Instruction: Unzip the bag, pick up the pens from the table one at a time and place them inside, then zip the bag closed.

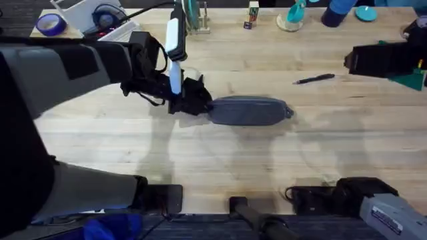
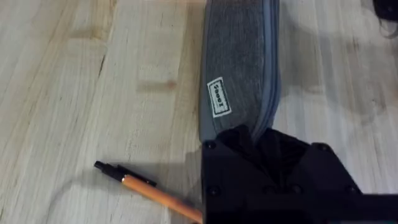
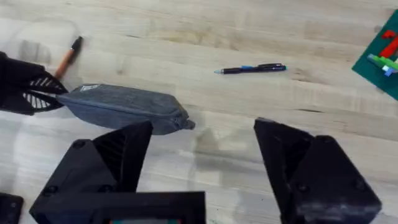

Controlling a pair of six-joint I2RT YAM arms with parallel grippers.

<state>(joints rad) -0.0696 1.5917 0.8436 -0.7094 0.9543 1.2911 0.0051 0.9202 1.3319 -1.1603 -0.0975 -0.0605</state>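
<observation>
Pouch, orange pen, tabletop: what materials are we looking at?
Pouch: woven grey-blue fabric, matte, going by its heathered texture and the small sewn-on label.
Orange pen: probably plastic, a smooth orange barrel with a black tip.
Tabletop: light wood planks with visible grain and seams, satin sheen; solid or veneer cannot be told.

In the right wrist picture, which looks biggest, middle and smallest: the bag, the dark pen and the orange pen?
1. The bag looks biggest by far.
2. The dark pen comes next, lying in full view.
3. The orange pen looks smallest, but the left gripper hides part of it, so the two pens' order is unsure.
</observation>
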